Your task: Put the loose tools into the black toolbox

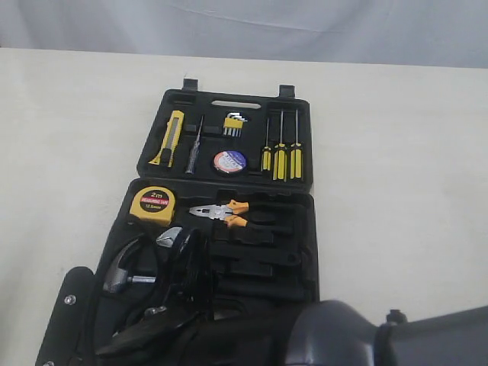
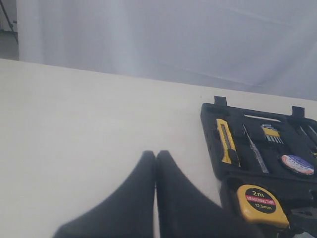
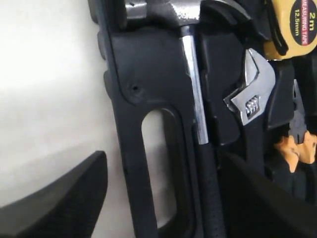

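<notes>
1. Utility knife [image 1: 167, 138]: lies in the far-left slot of the black toolbox [image 1: 301, 267] lid, long axis running away from the near edge.
2. Tape roll [image 1: 229, 162]: sits flat in the middle of the lid, blue-white label up.
3. Tape measure [image 1: 152, 205]: sits in the far-left pocket of the near half, just beside the hinge line.
4. Pliers [image 1: 221, 213]: lie just right of the tape measure, long axis across the box, nose toward the tape measure, orange-black handles pointing right. Cannot tell whether pressed fully into the recess or only resting on it.
5. Left fingers [image 2: 133, 203]: pressed together, gripping nothing, above bare bench [image 1: 396, 152] to the left of the box, tips aimed toward the far edge; tape measure and knife off to their right.
6. Right fingers [image 3: 64, 198]: spread apart, empty, low over the handle edge of the near half, above the hammer [image 3: 190, 74] and wrench [image 3: 250, 94].
7. Judgement: all four appear to be inside the box, so little seems left but a check of seating.
8. Deciding relation, if the pliers need a push: lie beyond the wrench from the right fingers, toward the hinge, crosswise; right arm judged nearer, being over the box.
</notes>
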Action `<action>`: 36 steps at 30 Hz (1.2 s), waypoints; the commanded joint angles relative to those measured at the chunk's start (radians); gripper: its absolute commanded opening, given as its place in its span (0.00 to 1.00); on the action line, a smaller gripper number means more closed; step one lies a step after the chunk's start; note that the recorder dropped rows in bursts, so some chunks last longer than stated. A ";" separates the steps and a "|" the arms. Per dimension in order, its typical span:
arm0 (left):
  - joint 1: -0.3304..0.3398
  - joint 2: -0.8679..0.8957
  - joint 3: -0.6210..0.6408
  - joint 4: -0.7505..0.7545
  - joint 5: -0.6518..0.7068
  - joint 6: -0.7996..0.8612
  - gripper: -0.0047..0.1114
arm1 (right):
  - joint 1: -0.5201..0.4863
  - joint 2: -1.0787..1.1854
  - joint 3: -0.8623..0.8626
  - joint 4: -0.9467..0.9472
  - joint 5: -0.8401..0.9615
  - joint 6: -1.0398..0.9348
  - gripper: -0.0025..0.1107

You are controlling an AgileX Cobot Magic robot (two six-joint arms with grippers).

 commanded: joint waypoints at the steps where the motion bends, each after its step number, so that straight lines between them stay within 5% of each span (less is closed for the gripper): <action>1: -0.006 0.004 -0.005 -0.008 0.003 0.000 0.04 | 0.002 0.033 0.001 -0.020 0.004 -0.035 0.57; 19: -0.006 0.004 -0.005 -0.008 0.003 0.000 0.04 | -0.003 0.194 0.001 -0.232 0.083 0.100 0.56; 21: -0.006 0.004 -0.005 -0.008 0.003 0.000 0.04 | -0.003 0.211 0.001 -0.235 0.089 0.105 0.51; 24: -0.006 0.004 -0.005 -0.008 0.003 0.000 0.04 | -0.003 0.228 0.001 -0.239 0.106 0.118 0.27; 26: -0.006 0.004 -0.005 -0.008 0.003 0.000 0.04 | -0.003 0.229 0.001 -0.239 0.131 0.128 0.03; 36: -0.006 0.004 -0.005 -0.008 0.003 0.000 0.04 | 0.057 0.149 0.001 -0.196 0.243 0.087 0.02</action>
